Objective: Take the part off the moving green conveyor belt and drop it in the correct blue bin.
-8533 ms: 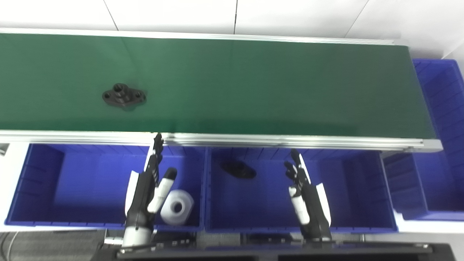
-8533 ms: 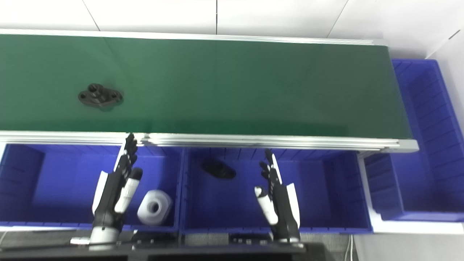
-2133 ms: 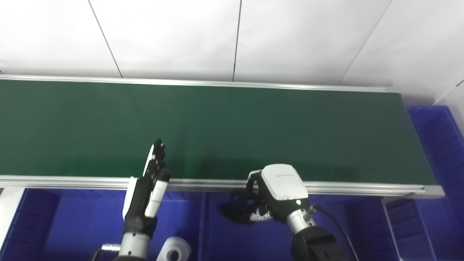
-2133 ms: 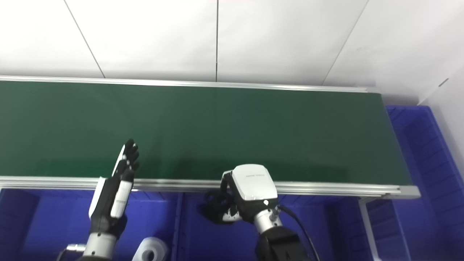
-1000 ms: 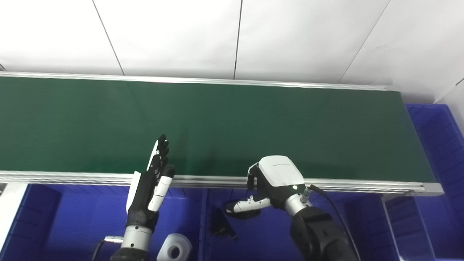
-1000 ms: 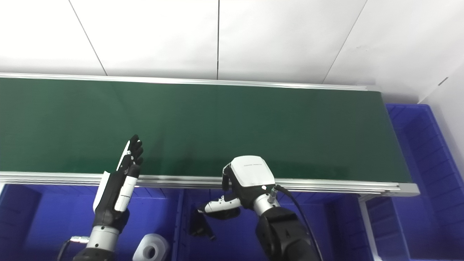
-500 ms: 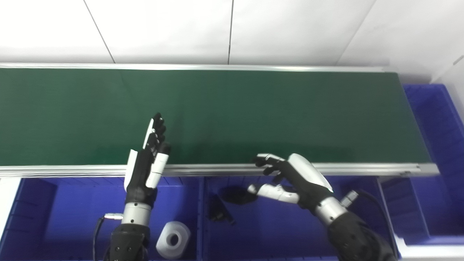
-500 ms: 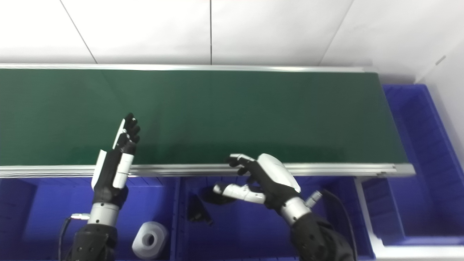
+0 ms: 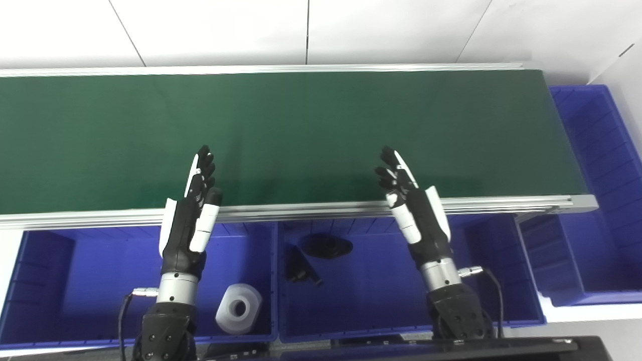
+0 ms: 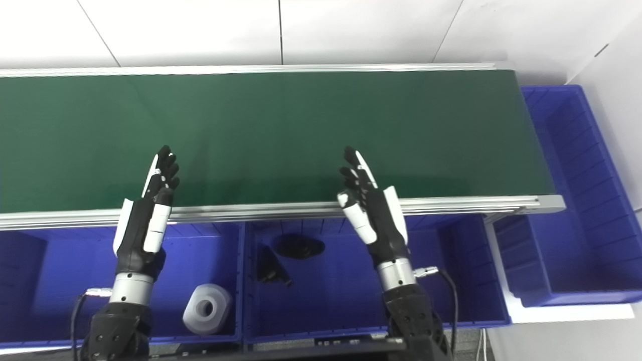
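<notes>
White wall panels back the scene, and below them the green conveyor belt (image 9: 301, 135) runs across nearly the whole width with nothing riding on it. Along its near rail sit blue bins: a left bin (image 9: 30, 281), a middle bin (image 9: 381, 301) and a far-right bin (image 9: 597, 135) that wraps round the belt's end.

The left hand (image 9: 188, 228) and the right hand (image 9: 419, 218) both stand upright over the near rail, fingers straight and slightly spread, palms turned toward each other, holding nothing.

The black part (image 9: 301, 265) lies tilted on the floor of the middle bin, just beside a second dark flanged part (image 9: 327, 245) nearer the belt. A white spool-like piece (image 9: 238, 308) rests in the left bin.

Judging by the bare belt and empty hands, the drop looks done; what remains is probably to wait for another part.

The right eye view shows more of the far-right bin (image 10: 577, 165) and the white floor past it; the left eye view shows more of the left bin's outer wall.
</notes>
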Motion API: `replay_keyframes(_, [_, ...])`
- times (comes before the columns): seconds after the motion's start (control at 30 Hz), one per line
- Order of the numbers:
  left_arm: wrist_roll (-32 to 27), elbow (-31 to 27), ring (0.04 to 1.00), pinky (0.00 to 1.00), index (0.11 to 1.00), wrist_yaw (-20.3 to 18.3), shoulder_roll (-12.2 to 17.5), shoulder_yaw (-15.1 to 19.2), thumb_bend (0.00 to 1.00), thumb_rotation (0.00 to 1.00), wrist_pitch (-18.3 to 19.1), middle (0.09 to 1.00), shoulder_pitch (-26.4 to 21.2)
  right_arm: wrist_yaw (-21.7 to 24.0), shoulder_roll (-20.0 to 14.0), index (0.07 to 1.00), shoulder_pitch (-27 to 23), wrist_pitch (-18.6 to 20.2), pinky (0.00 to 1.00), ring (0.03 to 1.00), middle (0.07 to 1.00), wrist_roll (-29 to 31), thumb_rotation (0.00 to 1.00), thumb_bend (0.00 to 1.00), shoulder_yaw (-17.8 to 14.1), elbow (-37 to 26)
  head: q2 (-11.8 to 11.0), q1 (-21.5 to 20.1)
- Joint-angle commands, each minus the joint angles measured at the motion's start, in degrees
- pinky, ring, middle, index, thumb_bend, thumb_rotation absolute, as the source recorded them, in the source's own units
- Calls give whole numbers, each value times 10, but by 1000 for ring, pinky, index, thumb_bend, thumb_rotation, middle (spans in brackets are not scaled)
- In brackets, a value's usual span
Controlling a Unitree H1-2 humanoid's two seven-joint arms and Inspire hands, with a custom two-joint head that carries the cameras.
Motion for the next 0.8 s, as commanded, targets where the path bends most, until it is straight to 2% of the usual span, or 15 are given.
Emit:
replay_keyframes(0.0, [2,-7,1000,1000,1000,-2,4,-3,829,975,-29,1000,-1,-15,-1,1000,7,-35,915,937,991,15,1000,852,4,-8,-3,1])
replay_keyframes(0.2, [-3,-12,1000,1000,1000,-13,9,-17,865,953,-35,1000,22,-37,-9,1000,24,-54,931,950,1000,30,1000,859,14,5,-34,19])
replay_keyframes(0.33, [12,-14,1000,1000,1000,0,-4,-27,749,938,-54,1000,53,-43,-16,1000,33,-63,922,942,1000,34,1000,854,23,12,-52,37])
replay_keyframes(0.47, [42,-7,996,1000,1000,21,-18,-32,700,945,-84,1000,77,-53,-21,1000,39,-74,915,941,999,30,1000,852,28,21,-64,48])
replay_keyframes(0.6, [65,-3,1000,1000,1000,32,-25,-36,663,953,-99,1000,92,-62,-26,1000,43,-84,923,945,1000,31,1000,844,31,28,-71,56])
replay_keyframes(0.77, [70,-8,1000,1000,1000,38,-30,-40,662,960,-105,1000,110,-62,-37,999,45,-98,928,947,1000,42,1000,834,37,40,-78,62])
